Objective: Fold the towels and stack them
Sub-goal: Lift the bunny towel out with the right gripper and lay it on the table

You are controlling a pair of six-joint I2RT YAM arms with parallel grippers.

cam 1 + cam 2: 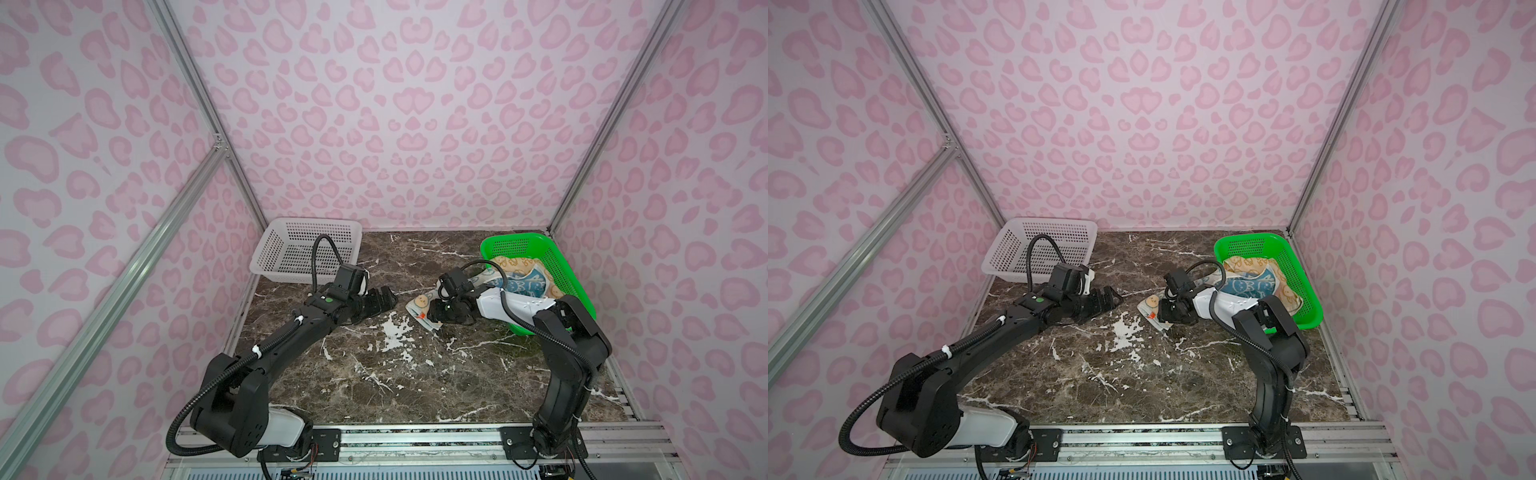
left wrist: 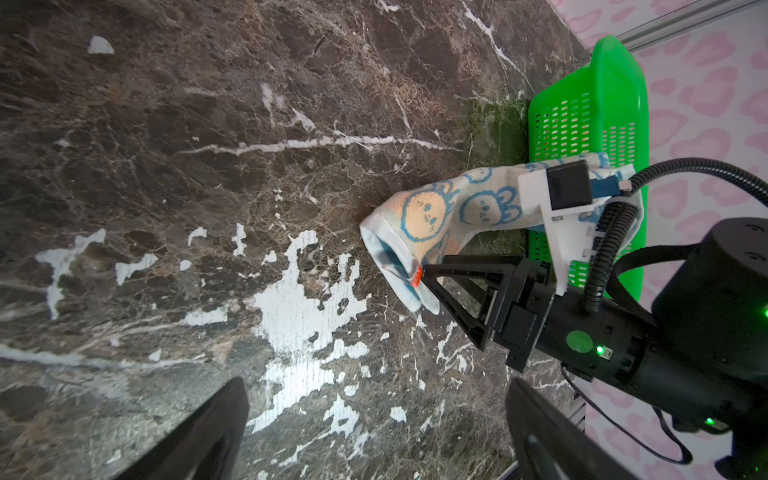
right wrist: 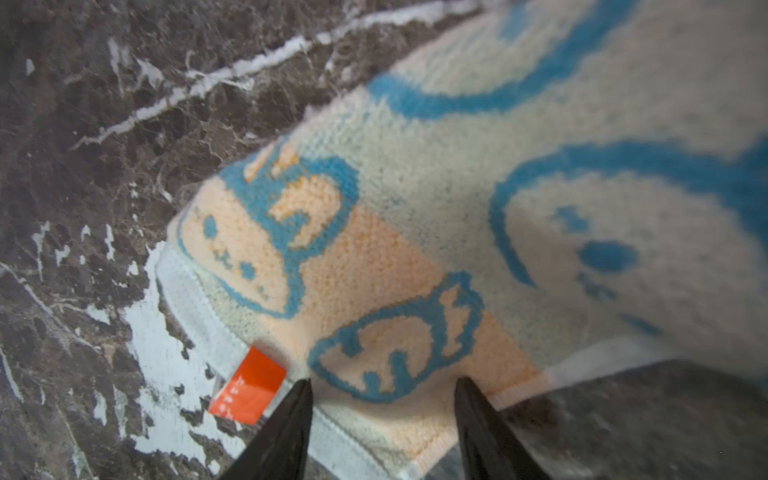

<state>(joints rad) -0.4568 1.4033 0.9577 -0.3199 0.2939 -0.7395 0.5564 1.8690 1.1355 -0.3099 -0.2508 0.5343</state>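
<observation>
A towel point(image 1: 420, 302) point(image 1: 1151, 305) with mixed blue and orange rabbit blocks trails out of the green basket point(image 1: 552, 253) point(image 1: 1246, 241) onto the marble table. Its corner, with an orange tag point(image 3: 249, 386), lies flat on the table. My right gripper point(image 3: 382, 382) point(image 2: 427, 277) is down at that corner, its jaws apart, straddling the towel's edge point(image 3: 415, 249) beside the tag. One more towel stays in the basket, an orange-on-cream one point(image 1: 515, 264). My left gripper point(image 2: 376, 386) point(image 1: 384, 297) hangs wide open over bare table, left of the towel.
A white perforated basket point(image 1: 307, 226) point(image 1: 1054, 222) stands at the back left, behind my left arm. The green basket point(image 2: 615, 83) sits against the right wall. Pink patterned walls close in three sides. The marble top has worn white patches point(image 1: 395, 330) mid-table.
</observation>
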